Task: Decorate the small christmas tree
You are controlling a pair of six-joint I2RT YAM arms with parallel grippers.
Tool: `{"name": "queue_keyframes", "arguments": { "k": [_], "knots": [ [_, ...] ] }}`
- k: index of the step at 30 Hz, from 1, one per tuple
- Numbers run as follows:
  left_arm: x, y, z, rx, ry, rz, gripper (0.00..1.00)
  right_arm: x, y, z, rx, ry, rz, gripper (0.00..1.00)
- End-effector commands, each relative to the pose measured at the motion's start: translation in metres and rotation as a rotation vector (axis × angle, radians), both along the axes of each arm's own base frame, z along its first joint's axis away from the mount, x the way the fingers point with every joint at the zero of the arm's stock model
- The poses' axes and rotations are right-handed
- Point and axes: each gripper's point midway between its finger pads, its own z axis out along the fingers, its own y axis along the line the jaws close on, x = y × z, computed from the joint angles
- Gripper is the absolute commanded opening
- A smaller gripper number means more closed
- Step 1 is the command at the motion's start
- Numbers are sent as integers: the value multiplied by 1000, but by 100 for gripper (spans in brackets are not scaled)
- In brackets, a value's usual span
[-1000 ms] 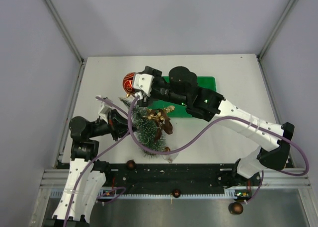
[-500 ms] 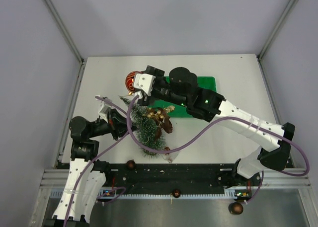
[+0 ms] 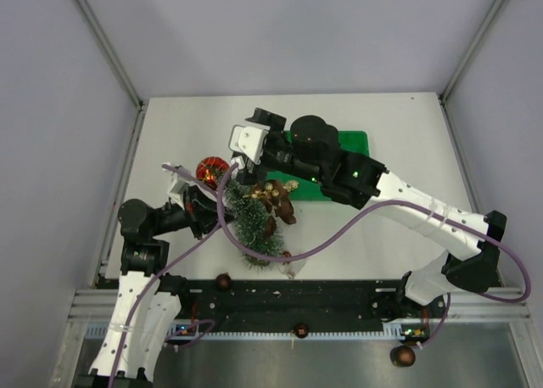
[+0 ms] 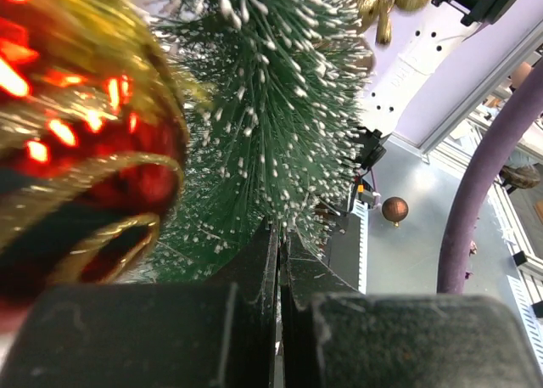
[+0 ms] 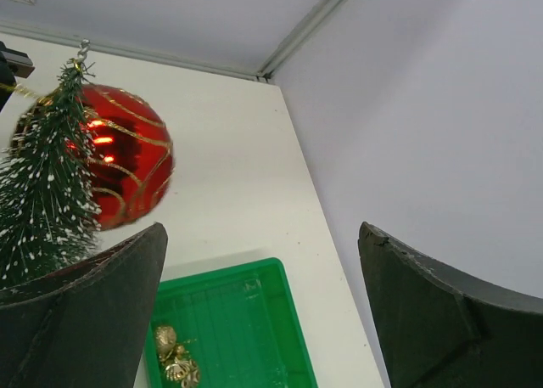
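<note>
White table (image 3: 178,116) between grey walls (image 3: 280,31) bears the small christmas tree (image 3: 254,222).

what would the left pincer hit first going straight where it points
The bristly, frosted green small christmas tree, seemingly right at the left pincer's shut tips; the shiny red-and-gold ball is off that line.

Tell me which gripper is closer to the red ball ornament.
Left, most likely. The left gripper sits just beside the red ball, fingers shut on the tree. The right gripper hangs open a little farther off, with the ball beyond its fingers.
</note>
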Motion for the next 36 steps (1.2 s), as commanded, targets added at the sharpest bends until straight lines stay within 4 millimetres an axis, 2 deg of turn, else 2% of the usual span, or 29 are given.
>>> {"name": "queue_keyframes", "arguments": {
  "k": [1, 6, 10, 14, 17, 22, 24, 26, 29, 30, 34, 36],
  "knots": [
    [-1, 0, 15, -3, -78, 6, 0, -9, -12, 26, 48, -40, -3, 92],
    [-1, 0, 14, -4, -78, 8, 0, -6, -15, 37, 76, -60, -27, 91],
    [-2, 0, 14, -2, -81, 5, 0, 4, -24, 49, 129, -86, -101, 92],
    [0, 1, 13, 6, -80, 16, 0, 26, -45, 74, 248, -135, -281, 92],
    [0, 1, 13, 12, -78, 18, 0, 37, -60, 84, 293, -146, -389, 93],
    [5, 3, 9, 29, -66, 47, 0, 54, -85, 78, 367, -52, -506, 96],
    [7, 4, 7, 38, -63, 67, 0, 66, -101, 64, 431, 93, -543, 99],
    [10, 5, 5, 49, -59, 88, 0, 87, -126, 48, 500, 245, -587, 99],
    [10, 6, 3, 60, -58, 102, 0, 108, -159, 4, 577, 463, -670, 99],
    [9, 7, 0, 64, -36, 108, 0, 111, -166, -21, 568, 527, -700, 99],
    [9, 9, -4, 90, -34, 127, 0, 104, -179, -89, 555, 733, -725, 99],
    [9, 10, -6, 104, -31, 142, 0, 97, -185, -114, 556, 807, -747, 99]
  ]
}}
